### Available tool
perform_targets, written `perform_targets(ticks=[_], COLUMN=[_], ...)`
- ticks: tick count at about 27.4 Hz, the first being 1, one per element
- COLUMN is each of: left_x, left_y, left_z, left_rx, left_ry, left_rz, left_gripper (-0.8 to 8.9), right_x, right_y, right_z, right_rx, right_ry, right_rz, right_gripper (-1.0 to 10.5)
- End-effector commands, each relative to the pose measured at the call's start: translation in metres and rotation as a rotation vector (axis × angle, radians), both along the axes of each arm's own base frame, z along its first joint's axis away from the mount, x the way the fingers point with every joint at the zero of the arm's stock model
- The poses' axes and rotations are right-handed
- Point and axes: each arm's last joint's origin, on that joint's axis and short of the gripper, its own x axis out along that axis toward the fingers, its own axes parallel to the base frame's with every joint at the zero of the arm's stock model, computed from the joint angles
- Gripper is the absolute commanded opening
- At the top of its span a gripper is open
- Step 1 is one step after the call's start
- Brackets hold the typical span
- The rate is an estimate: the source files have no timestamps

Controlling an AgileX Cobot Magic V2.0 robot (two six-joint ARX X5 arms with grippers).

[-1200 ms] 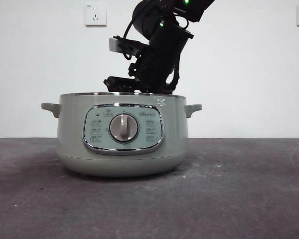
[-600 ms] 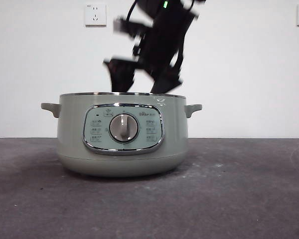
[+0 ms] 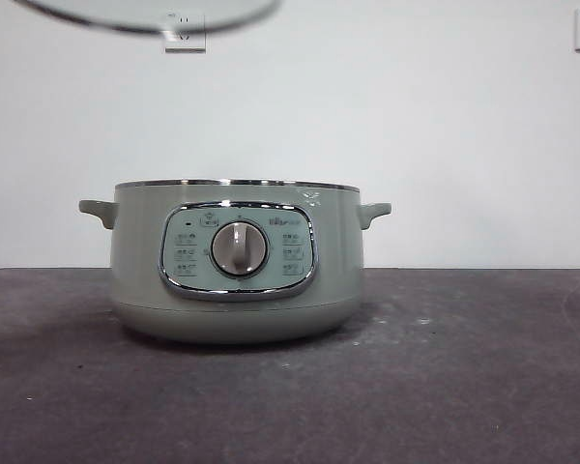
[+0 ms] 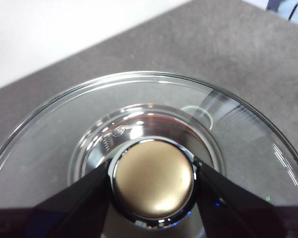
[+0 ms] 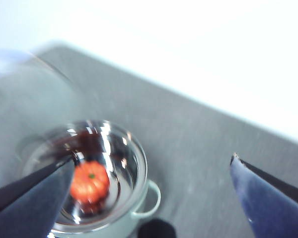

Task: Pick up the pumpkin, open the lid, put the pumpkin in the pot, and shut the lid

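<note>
The pale green pot (image 3: 237,261) stands open in the middle of the table, its dial facing the front view. The orange pumpkin (image 5: 90,184) lies on the shiny bottom inside the pot (image 5: 141,210). My right gripper (image 5: 153,157) is open and empty, high above the pot and out of the front view. My left gripper (image 4: 153,183) is shut on the knob (image 4: 153,173) of the glass lid (image 4: 64,129). It holds the lid (image 3: 145,17) in the air, up and to the left of the pot. Only the lid's lower edge shows in the front view.
The pot rests on a dark grey table (image 3: 464,367) in front of a white wall. Two wall sockets (image 3: 185,34) sit high on the wall. Bare tabletop lies on both sides of the pot.
The right arm, which was low over the pot's rim, rose and left the front view. The held lid's edge now shows at the top left.
</note>
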Motion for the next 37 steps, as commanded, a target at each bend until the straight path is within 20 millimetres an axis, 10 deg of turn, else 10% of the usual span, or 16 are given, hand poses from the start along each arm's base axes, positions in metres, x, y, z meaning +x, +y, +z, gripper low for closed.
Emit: perform_targets(ticks=[1, 16, 37], left_x=[0.018, 0.093, 0.116], left_y=[-0.011, -0.060, -0.071], left_z=[-0.002, -0.075, -0.116], left_rx=[-0.004, 0.054, 0.099], left_ry=[-0.053, 0.036, 0.141], left_rz=[-0.034, -0.084, -0.087], left_gripper=[-0.09, -0.08, -0.09], right_x=[-0.020, -0.057, -0.056], right_y=[-0.012, -0.037, -0.036], right_z=[0.009, 0.017, 0.016], right_rx=[0.043, 0.066, 0.057], right_ry=[-0.033, -0.065, -0.058], right_rz=[0.001, -0.001, 0.001], right_gripper=[6.0, 6.0, 6.0])
